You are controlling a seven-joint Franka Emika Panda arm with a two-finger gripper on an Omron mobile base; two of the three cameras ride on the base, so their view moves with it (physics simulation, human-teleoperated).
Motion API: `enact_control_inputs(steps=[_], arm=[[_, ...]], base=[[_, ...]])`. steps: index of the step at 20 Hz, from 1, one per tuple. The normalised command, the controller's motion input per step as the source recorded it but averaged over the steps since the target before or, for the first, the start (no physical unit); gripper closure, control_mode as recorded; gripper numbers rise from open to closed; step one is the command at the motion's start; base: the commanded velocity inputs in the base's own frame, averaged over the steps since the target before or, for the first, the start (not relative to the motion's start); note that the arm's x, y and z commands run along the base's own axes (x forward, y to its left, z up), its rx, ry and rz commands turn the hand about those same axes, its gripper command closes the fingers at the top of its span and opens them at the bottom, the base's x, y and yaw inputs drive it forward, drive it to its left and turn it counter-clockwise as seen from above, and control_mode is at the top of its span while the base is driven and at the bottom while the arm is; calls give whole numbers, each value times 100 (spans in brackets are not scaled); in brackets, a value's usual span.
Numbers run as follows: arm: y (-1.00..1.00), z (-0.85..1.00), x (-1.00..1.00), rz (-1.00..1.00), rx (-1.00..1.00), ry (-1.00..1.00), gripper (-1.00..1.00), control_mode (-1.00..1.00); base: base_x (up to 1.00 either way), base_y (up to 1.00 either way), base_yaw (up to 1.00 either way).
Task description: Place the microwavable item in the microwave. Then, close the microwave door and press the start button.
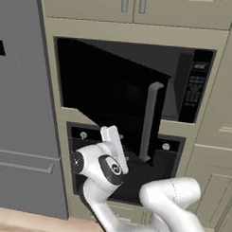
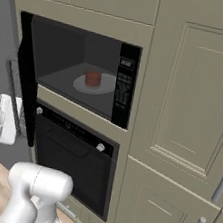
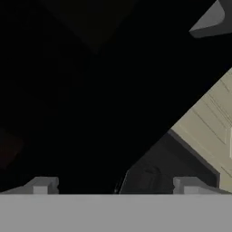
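Note:
The microwave point(image 2: 84, 38) stands with its door point(image 1: 109, 89) swung partway out. On the round turntable point(image 2: 104, 88) inside sits the microwavable item point(image 2: 92, 78), a small reddish-brown cylinder. The door's silver bar handle point(image 1: 151, 121) hangs at its free edge, and the keypad panel point(image 1: 197, 87) is on the right. My gripper point(image 3: 115, 186) is open, with its fingertips point(image 3: 43, 185) wide apart and nothing between them. It points at the door's black outer face from close by. My hand point(image 1: 111, 136) sits low at the door's bottom edge, left of the handle. Whether it touches the door I cannot tell.
A black oven point(image 2: 75, 164) with knobs point(image 1: 165, 146) sits right under the microwave. A tall grey fridge point(image 1: 23, 110) stands to the left, and beige cabinet doors point(image 2: 196, 96) to the right. A wooden surface point(image 1: 19, 221) lies at the lower left.

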Motion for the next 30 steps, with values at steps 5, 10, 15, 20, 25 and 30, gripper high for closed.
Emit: enact_control_inputs(steps=[5, 10, 15, 20, 25, 30], arm=[[-72, -4, 43, -2, 21, 16, -100, -100], [-67, 0, 45, 7, 19, -6, -100, -100], [-54, 0, 36, 11, 12, -11, -100, -100], [-42, 5, 36, 12, 13, -14, -100, -100], [-18, 9, 32, 9, 8, -11, -100, -100], [-2, 26, 48, 5, 6, -2, -100, -100]], base=[[0, 0, 0], [0, 0, 0], [0, 0, 0], [0, 0, 0], [0, 0, 0], [0, 0, 0]])
